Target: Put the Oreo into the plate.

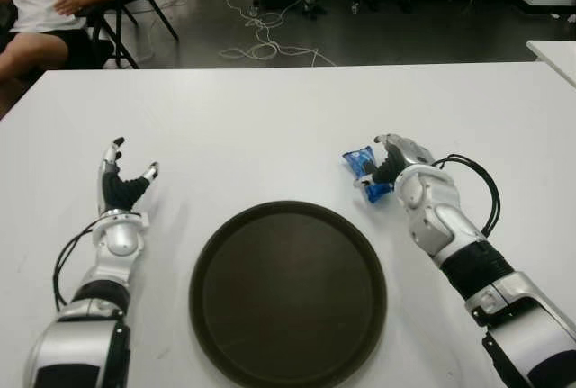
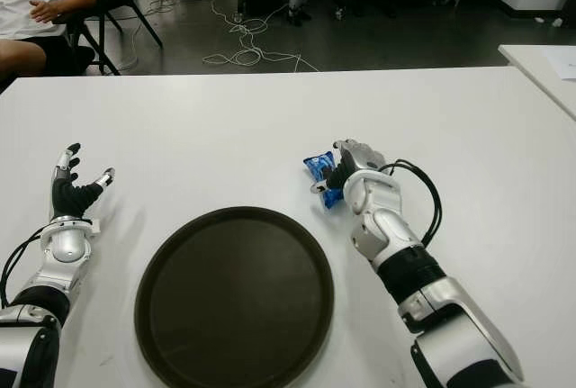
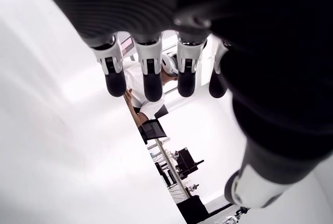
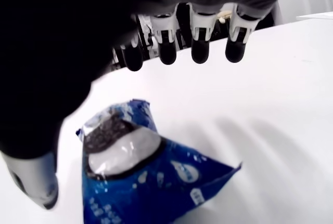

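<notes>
At the plate's (image 1: pixel 288 293) two o'clock on the white table (image 1: pixel 270 127), the blue Oreo packet (image 1: pixel 364 172) lies under the right hand (image 1: pixel 389 161), whose fingers arch open above it, ungripped, while the open left hand (image 1: pixel 121 181) shows far off at ten o'clock.
</notes>
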